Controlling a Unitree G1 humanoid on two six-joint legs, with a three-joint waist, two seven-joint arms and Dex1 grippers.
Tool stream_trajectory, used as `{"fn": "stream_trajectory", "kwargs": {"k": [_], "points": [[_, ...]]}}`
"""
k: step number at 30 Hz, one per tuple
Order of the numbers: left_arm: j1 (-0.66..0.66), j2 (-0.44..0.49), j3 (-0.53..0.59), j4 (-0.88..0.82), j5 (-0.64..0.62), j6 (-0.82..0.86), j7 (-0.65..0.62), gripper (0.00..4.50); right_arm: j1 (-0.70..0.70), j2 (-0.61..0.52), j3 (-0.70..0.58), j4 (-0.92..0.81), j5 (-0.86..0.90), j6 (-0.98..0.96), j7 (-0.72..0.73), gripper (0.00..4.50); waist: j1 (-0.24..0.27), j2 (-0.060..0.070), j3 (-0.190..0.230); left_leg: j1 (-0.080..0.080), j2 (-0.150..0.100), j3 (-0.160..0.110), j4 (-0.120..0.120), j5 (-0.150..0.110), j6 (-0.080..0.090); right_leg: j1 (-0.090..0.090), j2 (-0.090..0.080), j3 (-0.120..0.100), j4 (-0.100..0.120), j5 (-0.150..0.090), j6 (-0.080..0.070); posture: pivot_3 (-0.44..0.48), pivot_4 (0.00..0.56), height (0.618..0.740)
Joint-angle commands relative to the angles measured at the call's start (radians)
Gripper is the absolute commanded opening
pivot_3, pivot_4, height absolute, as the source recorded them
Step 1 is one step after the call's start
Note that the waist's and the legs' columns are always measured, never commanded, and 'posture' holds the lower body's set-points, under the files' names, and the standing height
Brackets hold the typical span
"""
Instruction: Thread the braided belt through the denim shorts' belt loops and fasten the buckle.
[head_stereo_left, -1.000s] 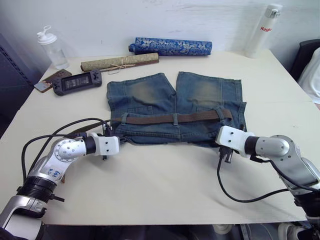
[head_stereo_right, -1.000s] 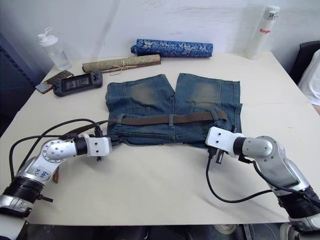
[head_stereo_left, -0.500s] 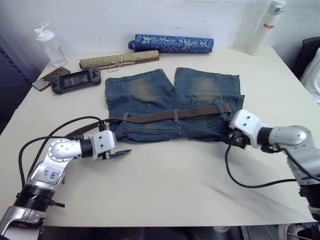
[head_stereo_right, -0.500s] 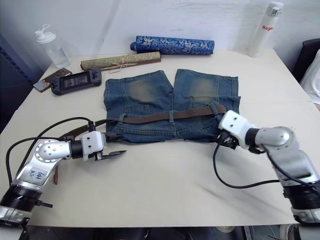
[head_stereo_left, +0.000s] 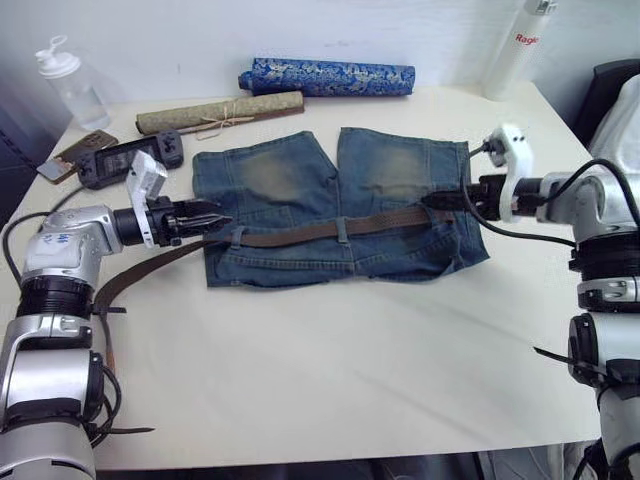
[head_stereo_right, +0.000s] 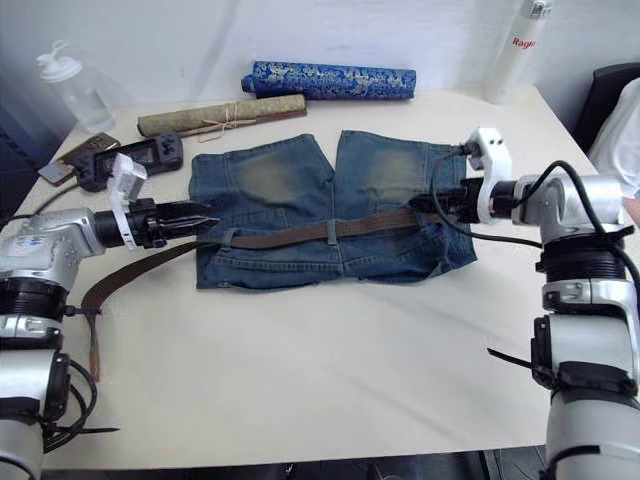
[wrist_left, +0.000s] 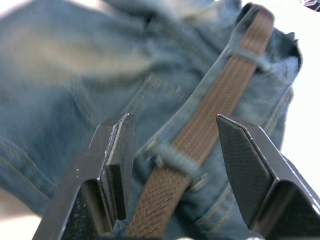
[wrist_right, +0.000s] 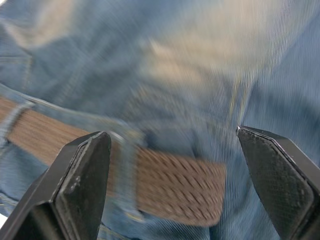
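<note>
Left gripper (head_stereo_left: 212, 217): fingers partly open, holding nothing, tips over the left edge of the denim shorts (head_stereo_left: 300, 180), straddling the braided belt (head_stereo_left: 300, 234) where it passes under a belt loop (wrist_left: 175, 160). Belt lies threaded along the waistband; its free end trails off the shorts to the left across the table (head_stereo_left: 330, 370). Right gripper (head_stereo_left: 432, 200): fingers wide apart, empty, tips at the belt's end near the shorts' right side.
</note>
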Motion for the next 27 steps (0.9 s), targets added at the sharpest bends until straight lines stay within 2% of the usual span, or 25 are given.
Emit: {"fn": "stream_trajectory", "kwargs": {"k": [1,10,13,14,16,17,20,21,22,27], "points": [[-0.086,-0.043,-0.020,0.169,0.088,-0.030,-0.038,2.87,-0.069,0.008,0.053,0.137,-0.046,-0.046,0.068,4.26,-0.005,0.000,0.000,0.000,0.000,0.000,-0.001,0.000,0.000,-0.001,0.000,0.000,-0.001,0.000,0.000,0.000,0.150,0.637],[-0.089,-0.095,-0.039,0.278,0.202,-0.092,-0.115,2.87,-0.097,0.022,0.100,0.276,-0.115,-0.124,0.161,4.26,-0.028,0.000,0.000,0.002,0.001,0.002,-0.002,0.001,-0.003,-0.001,0.000,0.001,-0.002,0.002,0.003,0.000,0.150,0.637],[-0.094,-0.104,-0.019,0.302,0.217,-0.108,-0.100,2.87,-0.104,0.028,0.093,0.299,-0.125,-0.140,0.167,3.43,-0.026,0.000,0.000,0.002,0.001,0.001,-0.001,0.004,-0.006,-0.001,0.000,0.001,0.000,0.003,0.005,0.000,0.150,0.637],[-0.098,-0.106,-0.014,0.305,0.219,-0.109,-0.102,2.87,-0.105,0.030,0.092,0.304,-0.130,-0.147,0.168,2.95,-0.026,0.000,0.000,0.002,0.001,0.001,-0.001,0.005,-0.005,-0.001,0.000,0.001,0.000,0.004,0.005,0.000,0.150,0.637],[-0.101,-0.108,-0.008,0.305,0.226,-0.122,-0.106,2.33,-0.105,0.034,0.087,0.307,-0.132,-0.154,0.177,2.11,-0.026,0.000,0.000,0.002,0.001,0.001,-0.001,0.006,-0.005,-0.001,0.000,0.001,0.000,0.005,0.005,0.000,0.150,0.637],[-0.099,-0.109,-0.010,0.299,0.231,-0.127,-0.117,1.95,-0.101,0.035,0.086,0.304,-0.132,-0.157,0.186,1.48,-0.027,0.000,0.000,0.002,0.001,0.001,-0.001,0.006,-0.005,-0.001,0.000,0.001,0.000,0.005,0.005,0.000,0.150,0.637],[-0.096,-0.111,-0.011,0.295,0.245,-0.146,-0.129,0.73,-0.098,0.038,0.080,0.301,-0.133,-0.168,0.197,0.11,-0.028,0.000,0.000,0.002,0.001,0.001,-0.001,0.006,-0.005,-0.001,0.000,0.001,0.000,0.005,0.005,0.000,0.150,0.637],[-0.097,-0.112,-0.011,0.298,0.250,-0.154,-0.128,0.28,-0.098,0.039,0.076,0.298,-0.131,-0.169,0.200,0.00,-0.028,0.000,0.000,0.002,0.001,0.001,-0.001,0.006,-0.005,-0.001,0.000,0.001,0.000,0.005,0.005,0.000,0.150,0.637],[-0.097,-0.112,-0.009,0.299,0.253,-0.158,-0.127,0.11,-0.098,0.039,0.072,0.295,-0.129,-0.170,0.203,0.00,-0.028,0.000,0.000,0.002,0.001,0.001,-0.001,0.006,-0.005,-0.001,0.000,0.001,0.000,0.005,0.005,0.000,0.150,0.637],[-0.127,-0.123,0.021,0.291,0.254,-0.203,-0.092,0.11,-0.088,0.027,0.062,0.258,-0.128,-0.224,0.224,0.00,-0.028,0.000,0.000,0.002,0.001,0.001,-0.001,0.006,-0.005,-0.001,0.000,0.002,0.000,0.005,0.005,0.000,0.150,0.637]]}}
